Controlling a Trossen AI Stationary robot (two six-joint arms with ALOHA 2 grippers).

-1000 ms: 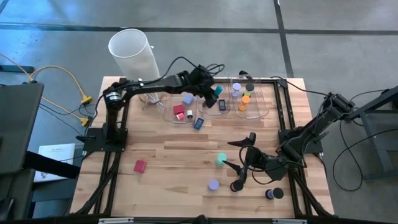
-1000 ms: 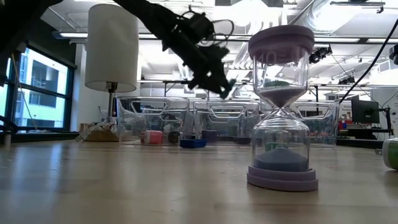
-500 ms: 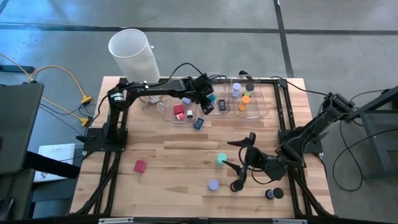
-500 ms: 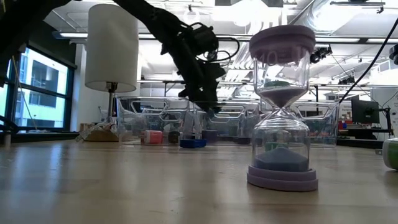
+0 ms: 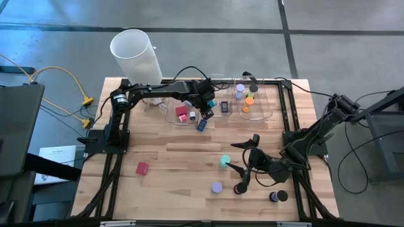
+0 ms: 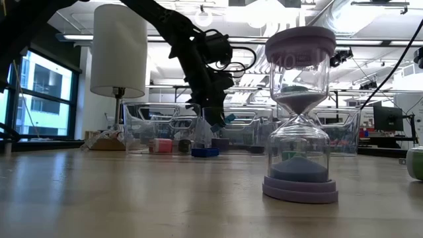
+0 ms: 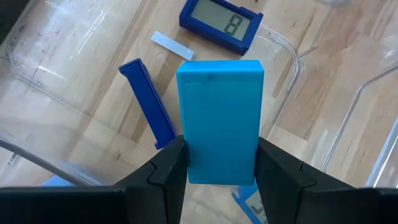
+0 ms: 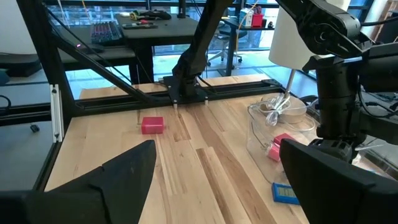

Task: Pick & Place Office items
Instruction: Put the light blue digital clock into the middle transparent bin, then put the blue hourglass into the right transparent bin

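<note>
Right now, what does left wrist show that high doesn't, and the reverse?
Only left wrist: the left gripper's fingers clamp a teal flat rectangle over a clear bin; below it lie a dark blue piece and a blue item with a display.

Only high: the right gripper, open, waits near a teal disc and lavender disc; a red block sits apart.

Both: the wooden table.

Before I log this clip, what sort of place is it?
Most likely a robotics lab or workshop in an open office. A wooden table sits in a black frame carrying two arms; behind it are desks with a keyboard, large windows, and exposed ceiling ducts.
</note>
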